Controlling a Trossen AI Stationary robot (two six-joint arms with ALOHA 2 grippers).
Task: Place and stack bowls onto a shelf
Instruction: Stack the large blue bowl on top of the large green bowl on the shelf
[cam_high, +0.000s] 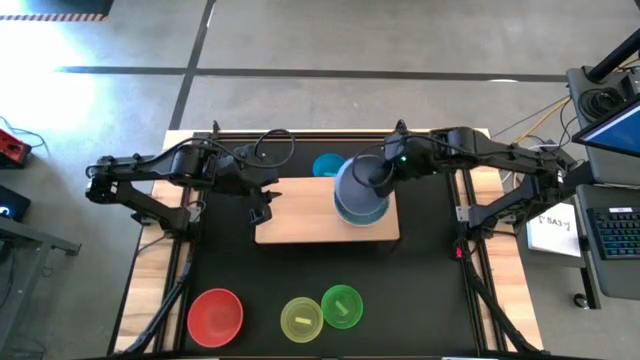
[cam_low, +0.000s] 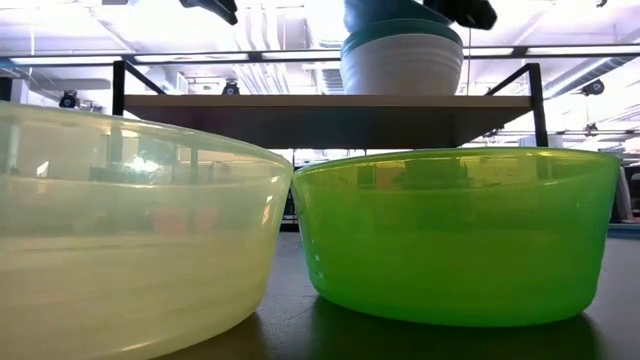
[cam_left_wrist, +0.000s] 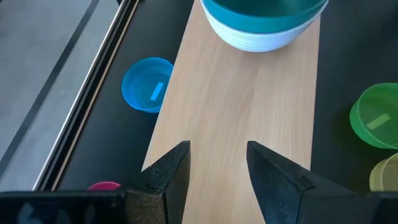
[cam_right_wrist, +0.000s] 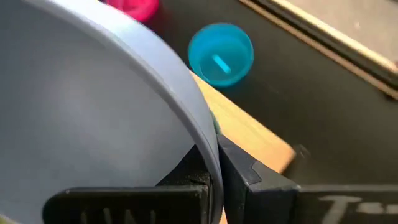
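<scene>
Stacking is under way on the flat pale-wood shelf (cam_high: 300, 210), which stands raised above the black worktop (cam_high: 420, 290). A large white plastic bowl (cam_low: 402, 68) sits on the shelf's right part with a teal-green plastic bowl (cam_low: 400, 32) nested inside it. The right pincer (cam_high: 372, 172) is closed on the rim of a large slate-blue plastic bowl (cam_high: 358, 192), one finger on each side of the wall, and holds it directly over that pair; whether it already rests in the stack cannot be told. The left pincer (cam_high: 262, 206) hangs above the shelf's left end, fingers (cam_left_wrist: 169, 177) parted and empty.

Judged from this layout, two bowls are placed and a third is being added. Five remain off the shelf:
- a small cyan plastic bowl (cam_high: 327, 165), on the worktop just behind the shelf;
- a small magenta plastic bowl (cam_right_wrist: 134, 8), partly seen near it;
- a large red plastic bowl (cam_high: 216, 314), at the worktop's front left;
- a small yellow-green plastic bowl (cam_high: 301, 318) and a small bright green plastic bowl (cam_high: 342, 305), side by side at the front centre.
</scene>
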